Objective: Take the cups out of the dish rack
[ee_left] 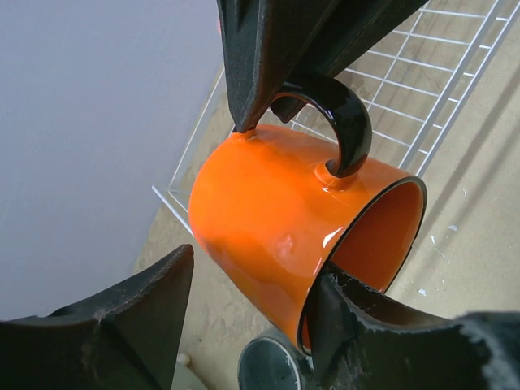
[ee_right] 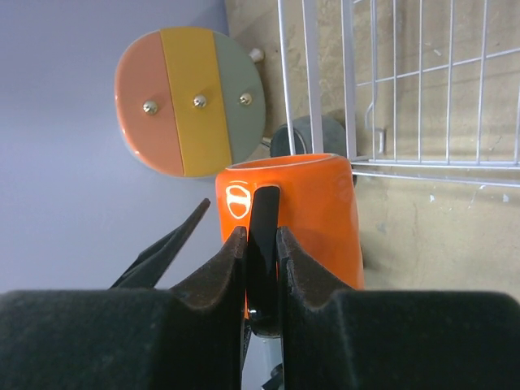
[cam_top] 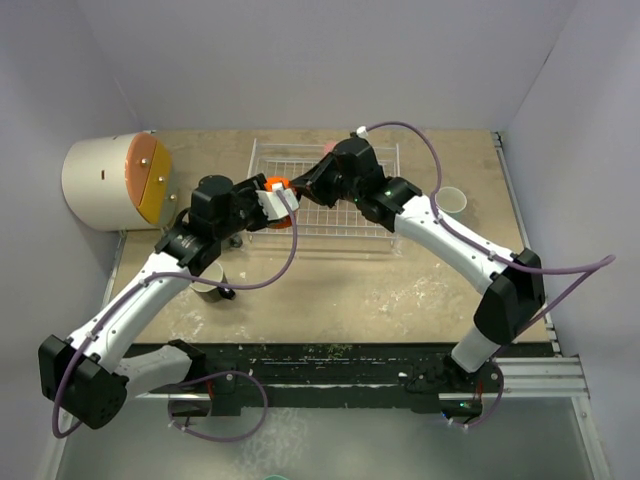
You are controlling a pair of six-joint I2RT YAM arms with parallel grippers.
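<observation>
The right pincer (ee_right: 260,237) clenches the orange mug (ee_right: 317,211) by its handle over the rack's (cam_top: 340,222) left edge. The left pincer (ee_left: 253,268) straddles its rim, jaws apart. A grey mug (ee_right: 313,134) and a pale cup (cam_top: 451,200) stand on the tabletop (cam_top: 400,290); a pink cup (cam_top: 329,149) seems left inside.

Cylinder (cam_top: 100,185) blocks L of rack (cam_top: 322,222); table (cam_top: 400,300) front-R open.

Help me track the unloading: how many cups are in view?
5: orange mug in the right gripper at the rack's left end; pale mug on the table to its right; grey mug near its left corner; a cup under the left arm; pink one inside, mostly hidden.
</observation>
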